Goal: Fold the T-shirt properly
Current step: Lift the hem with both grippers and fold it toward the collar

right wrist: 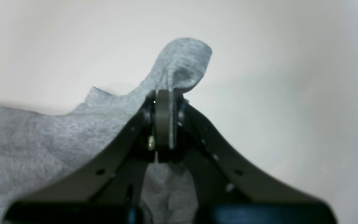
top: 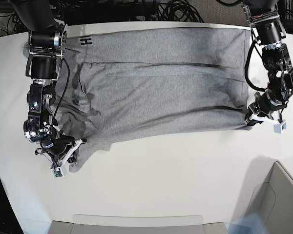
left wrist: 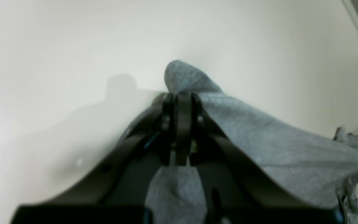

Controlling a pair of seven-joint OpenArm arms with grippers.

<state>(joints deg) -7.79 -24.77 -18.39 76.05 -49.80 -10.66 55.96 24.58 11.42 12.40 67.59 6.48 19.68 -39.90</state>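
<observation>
White table (top: 161,170), T-shirt (top: 161,83) pinched (both claws)

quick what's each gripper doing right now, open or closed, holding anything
Left gripper: closed, pinching the grey T-shirt.
Right gripper: closed, pinching the same T-shirt.

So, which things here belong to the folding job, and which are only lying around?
Part of the job:
- T-shirt, grey, spread on the table
- left tool, shut on the T-shirt's edge
- right tool, shut on the T-shirt's edge

Only lying around:
- white table
- grey bin at the table's corner
- cables behind the table
</observation>
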